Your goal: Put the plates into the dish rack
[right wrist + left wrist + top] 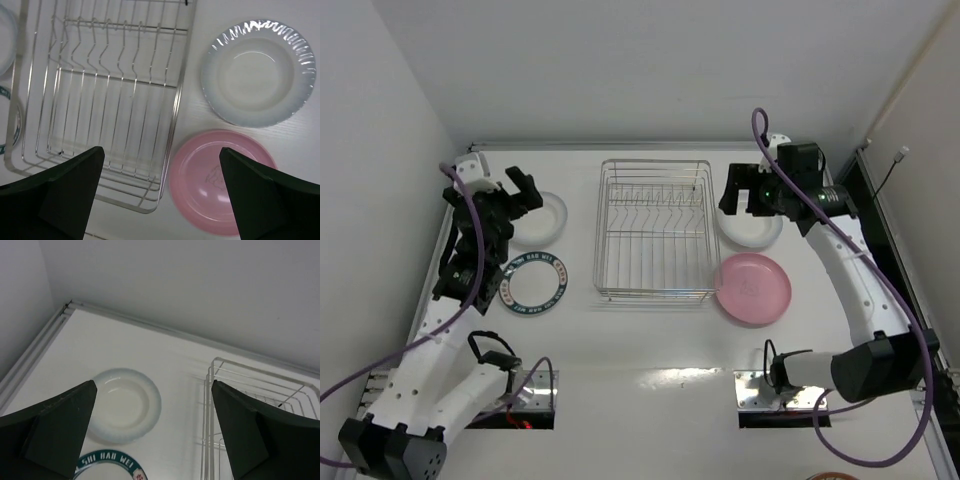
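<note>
The silver wire dish rack (655, 294) stands empty at the table's middle. A plain white plate (545, 215) and the blue lettered-rim plate (535, 283) lie flat left of it. Another white plate (752, 232) and the pink plate (753, 288) lie flat right of it. My left gripper (520, 192) is open and empty, held above the left white plate (124, 405). My right gripper (745, 195) is open and empty, held above the right white plate, near the rack's right edge (176, 105).
White walls close the table at the back and both sides. The blue-rim plate (107, 465) shows at the bottom of the left wrist view and the rack (209, 405) at its right. Metal base plates (765, 395) sit at the near edge.
</note>
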You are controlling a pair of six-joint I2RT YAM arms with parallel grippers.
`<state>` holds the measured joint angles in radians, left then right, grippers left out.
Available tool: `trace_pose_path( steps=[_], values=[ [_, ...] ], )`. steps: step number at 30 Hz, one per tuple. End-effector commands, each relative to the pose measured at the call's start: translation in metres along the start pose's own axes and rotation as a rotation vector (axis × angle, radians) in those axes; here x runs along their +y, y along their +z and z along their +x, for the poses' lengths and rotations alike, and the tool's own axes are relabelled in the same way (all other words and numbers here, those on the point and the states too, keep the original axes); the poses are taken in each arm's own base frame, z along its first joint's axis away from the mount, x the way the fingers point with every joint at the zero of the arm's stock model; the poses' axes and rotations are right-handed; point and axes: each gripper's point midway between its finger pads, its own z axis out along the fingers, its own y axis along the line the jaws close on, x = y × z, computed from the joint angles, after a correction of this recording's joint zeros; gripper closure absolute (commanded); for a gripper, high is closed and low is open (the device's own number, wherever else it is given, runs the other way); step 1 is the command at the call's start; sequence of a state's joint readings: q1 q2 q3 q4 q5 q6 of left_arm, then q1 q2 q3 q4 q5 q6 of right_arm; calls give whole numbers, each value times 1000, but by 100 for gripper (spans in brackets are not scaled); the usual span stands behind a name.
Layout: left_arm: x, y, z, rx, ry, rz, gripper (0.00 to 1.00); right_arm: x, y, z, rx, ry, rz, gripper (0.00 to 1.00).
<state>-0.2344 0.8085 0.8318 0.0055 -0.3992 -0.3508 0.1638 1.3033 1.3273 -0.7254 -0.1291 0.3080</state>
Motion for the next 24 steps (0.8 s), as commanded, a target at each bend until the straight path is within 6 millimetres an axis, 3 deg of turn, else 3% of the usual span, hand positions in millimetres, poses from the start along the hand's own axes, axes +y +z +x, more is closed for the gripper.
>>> trace_pose_path(
  steps=[1, 2, 3, 5, 7, 8, 12, 16, 17, 19, 24],
  values=[
    [21, -8, 20, 160, 22, -133, 0, -22, -8, -22, -77, 66, 136, 1],
    [48, -13, 14, 150, 16, -303, 0, -27, -7, -24, -87, 74, 145, 1],
    [57, -18, 11, 134, -83, -396, 0, -23, -5, -25, -81, 51, 121, 1],
    [70, -27, 8, 164, -98, -503, 0, -33, 10, -20, -41, 53, 146, 1],
    [56, -16, 5, 221, 1, -372, 0, -58, 27, -4, 48, 130, 212, 1],
    [30, -13, 8, 261, -17, -230, 0, -65, 33, 3, 81, 159, 215, 1],
    [0, 8, 19, 306, -33, -85, 0, -93, 57, 4, 108, 329, 142, 1],
    [-10, 28, 56, 402, -58, -73, 0, -116, 77, -6, 75, 486, 25, 1],
    [-14, 32, 58, 404, -63, -55, 0, -122, 78, -9, 71, 527, -7, 1],
    [-25, 36, 64, 388, -77, -3, 0, -132, 96, 0, 115, 597, -51, 1],
    [-27, 30, 85, 386, -107, 27, 0, -174, 115, 21, 161, 740, -1, 1]
  ],
)
